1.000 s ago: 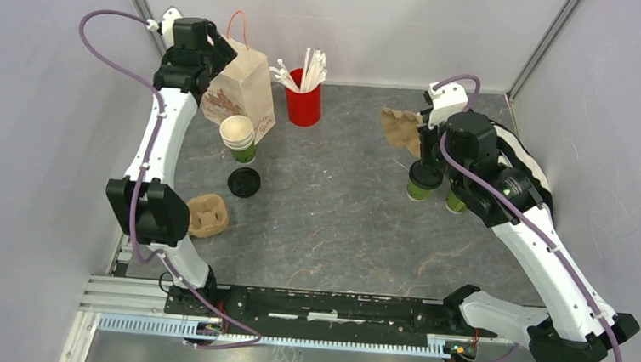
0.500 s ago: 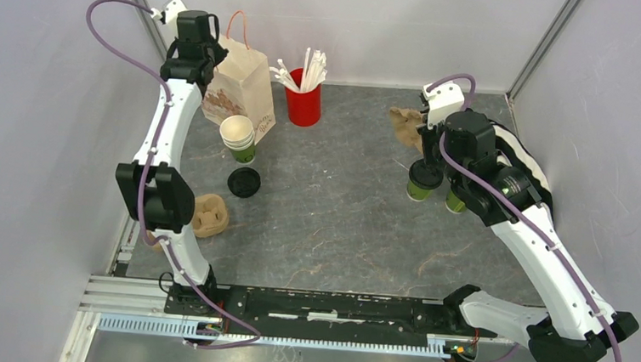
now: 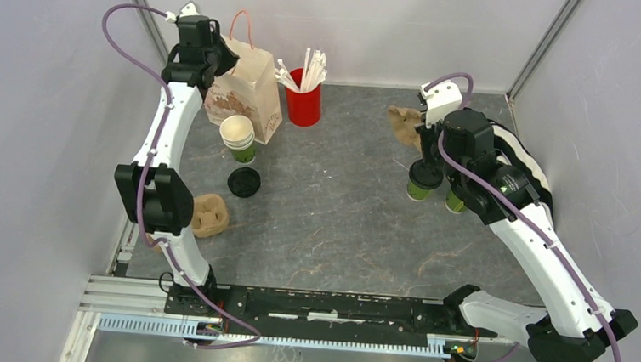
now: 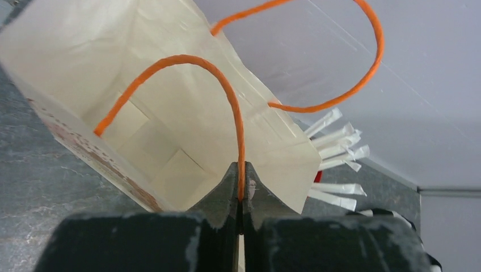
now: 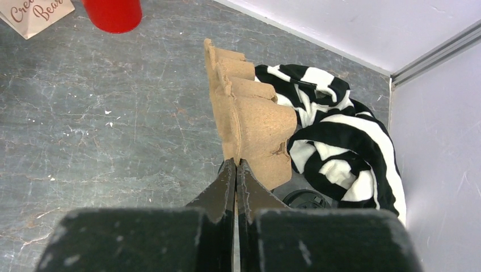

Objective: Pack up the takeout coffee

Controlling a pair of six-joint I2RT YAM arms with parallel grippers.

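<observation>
Two takeout coffee cups, green with black lids, stand side by side at the right: one [image 3: 420, 184] under my right wrist, the other [image 3: 455, 201] mostly hidden by the arm. One black lid [image 5: 306, 199] shows below my right gripper [image 5: 236, 165], which is shut on the edge of a brown cardboard cup carrier [image 5: 255, 119] held upright above them. At the back left, my left gripper [image 4: 240, 170] is shut on the near orange handle [image 4: 227, 90] of the open, empty paper bag [image 3: 242, 97].
A red cup of white sticks [image 3: 304, 103] stands right of the bag. In front of the bag are a stack of lidless green cups [image 3: 239, 137], a loose black lid [image 3: 244, 182] and a second cardboard carrier [image 3: 209, 215]. A black-and-white striped cloth [image 5: 334, 136] lies at the far right.
My left gripper has closed on the bag's orange handle, and the bag has shifted slightly to the right. The right gripper with the carrier has stayed in place.
</observation>
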